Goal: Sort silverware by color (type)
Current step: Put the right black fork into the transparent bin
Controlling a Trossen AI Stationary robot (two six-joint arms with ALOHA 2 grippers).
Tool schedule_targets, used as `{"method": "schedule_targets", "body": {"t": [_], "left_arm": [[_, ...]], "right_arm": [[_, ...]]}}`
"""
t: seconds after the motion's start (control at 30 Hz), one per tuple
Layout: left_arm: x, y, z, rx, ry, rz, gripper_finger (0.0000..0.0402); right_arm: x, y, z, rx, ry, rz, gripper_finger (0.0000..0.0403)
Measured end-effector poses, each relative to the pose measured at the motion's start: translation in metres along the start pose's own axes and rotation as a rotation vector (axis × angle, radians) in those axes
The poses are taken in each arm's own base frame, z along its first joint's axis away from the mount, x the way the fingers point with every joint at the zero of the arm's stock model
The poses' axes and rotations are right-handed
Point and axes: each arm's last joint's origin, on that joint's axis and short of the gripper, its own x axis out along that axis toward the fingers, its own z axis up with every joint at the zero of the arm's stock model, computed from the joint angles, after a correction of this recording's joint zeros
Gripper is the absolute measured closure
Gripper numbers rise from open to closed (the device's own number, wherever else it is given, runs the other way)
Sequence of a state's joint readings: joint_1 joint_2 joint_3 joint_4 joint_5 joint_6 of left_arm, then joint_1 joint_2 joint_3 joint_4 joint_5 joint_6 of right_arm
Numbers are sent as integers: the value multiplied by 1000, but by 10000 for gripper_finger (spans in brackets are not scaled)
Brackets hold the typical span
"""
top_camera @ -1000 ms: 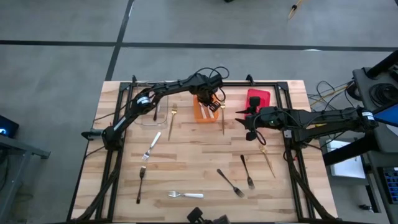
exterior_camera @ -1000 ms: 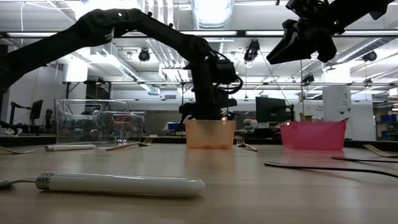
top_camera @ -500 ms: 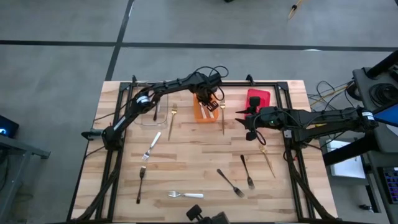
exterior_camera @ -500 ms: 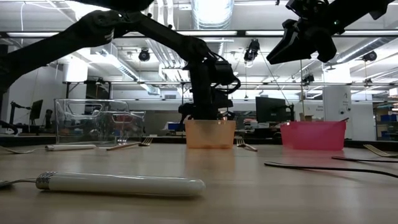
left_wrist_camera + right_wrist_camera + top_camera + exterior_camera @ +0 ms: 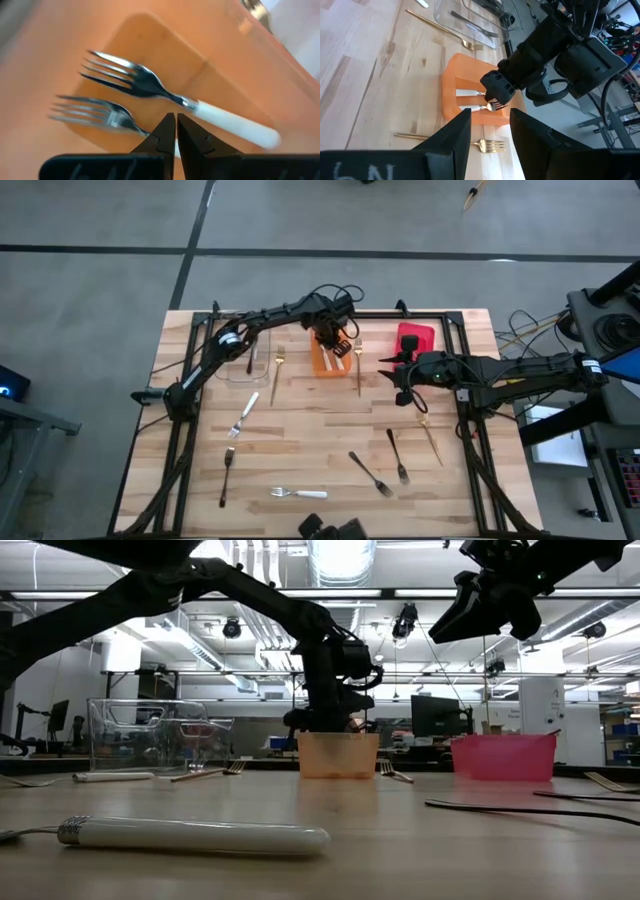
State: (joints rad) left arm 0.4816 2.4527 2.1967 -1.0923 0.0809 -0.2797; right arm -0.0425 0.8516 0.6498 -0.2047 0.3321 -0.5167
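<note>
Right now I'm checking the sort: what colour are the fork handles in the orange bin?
White handles, clearest in the left wrist view.

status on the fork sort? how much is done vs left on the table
Done: two white-handled forks lie in the orange bin, and at least one dark fork in the clear bin.
In hand: nothing; the left gripper is shut over the orange bin, the right gripper open, empty.
Left: about nine forks on the table; the red bin looks empty.

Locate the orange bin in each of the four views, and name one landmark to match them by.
High view: orange bin, far middle of the table, under the left gripper.
Low view: centre, left arm dipping into it.
Left wrist view: its floor fills the picture.
Right wrist view: centre, beyond the open right gripper.
Shared landmark: the white-handled forks inside; the low view hides them.
</note>
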Motion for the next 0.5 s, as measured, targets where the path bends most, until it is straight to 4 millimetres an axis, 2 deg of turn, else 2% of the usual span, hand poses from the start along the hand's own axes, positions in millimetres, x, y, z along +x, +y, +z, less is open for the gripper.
{"method": "schedule_targets", "body": {"t": [0.5], "left_arm": [[0,-7,-6,-61,85,-138,402]], "right_arm": [[0,0,0,0,0,0,275]]}}
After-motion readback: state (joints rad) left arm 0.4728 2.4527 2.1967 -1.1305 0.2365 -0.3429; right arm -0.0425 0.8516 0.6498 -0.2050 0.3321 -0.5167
